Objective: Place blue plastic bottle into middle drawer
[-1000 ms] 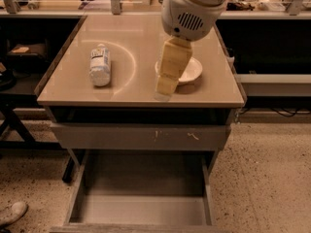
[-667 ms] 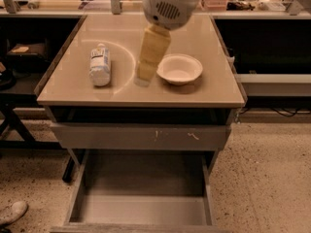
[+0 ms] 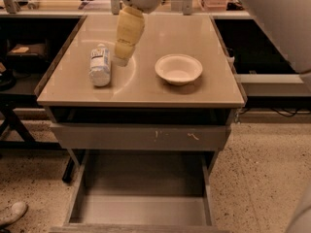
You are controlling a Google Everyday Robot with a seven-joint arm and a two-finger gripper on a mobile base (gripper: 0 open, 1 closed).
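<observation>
Gripper (image 3: 121, 59) hangs tip-down from the arm over the left half of the tabletop (image 3: 146, 89), just right of the bottle's far end, between bottle and bowl and closer to the bottle. Cannot tell whether the gripper is open or closed, nor whether its tip touches the tabletop; it holds nothing visible. Bottle (image 3: 100, 65), pale blue plastic with a white label, lies on its side on the left part of the tabletop, long axis running front to back, apart from the gripper. Bowl (image 3: 179, 69), white and round, sits upright right of centre, well apart from the bottle. Below the tabletop, a grey drawer front (image 3: 141, 136) with pale scratch marks is shut. Under it the middle drawer (image 3: 141, 198) is pulled out, flat grey floor bare. Shoe (image 3: 12, 212) at lower left on the speckled floor.
</observation>
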